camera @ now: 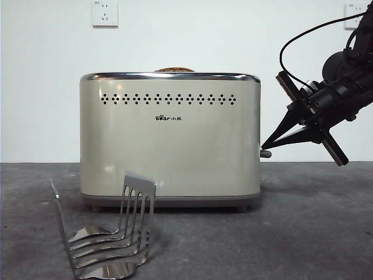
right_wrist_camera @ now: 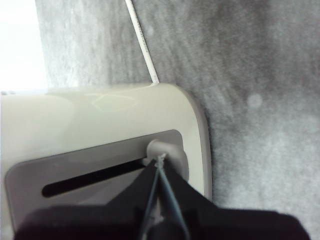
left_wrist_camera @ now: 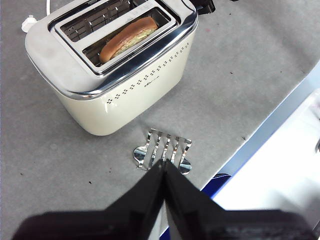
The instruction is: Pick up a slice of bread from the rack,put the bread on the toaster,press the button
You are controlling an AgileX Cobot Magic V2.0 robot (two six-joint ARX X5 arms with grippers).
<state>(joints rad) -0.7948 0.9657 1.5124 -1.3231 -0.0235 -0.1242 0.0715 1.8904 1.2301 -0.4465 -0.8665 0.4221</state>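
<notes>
The step in hand looks to be the last one, pressing the small grey lever knob (right_wrist_camera: 162,150) on the narrow side of the large cream boxy toaster with its chrome top rim (camera: 169,140); to do it well, the right pincer (camera: 263,147) should bear squarely on the top of the knob and push straight along the dark slot, since its narrow tip could slide off sideways; the knob appears already near the low end of its slot, so little travel may remain; the right pincer has its two black jaws closed together to a point, gripping nothing, the tip touching or just at the knob; the thick slice of bread with dark brown crust (left_wrist_camera: 129,37) sits in the toaster's nearer slot; the small shiny steel rack (camera: 111,239) stands on the grey bench (camera: 303,233) with no bread in it; the left pincer (left_wrist_camera: 164,167) waits high above the rack, jaws pressed together, holding nothing.
</notes>
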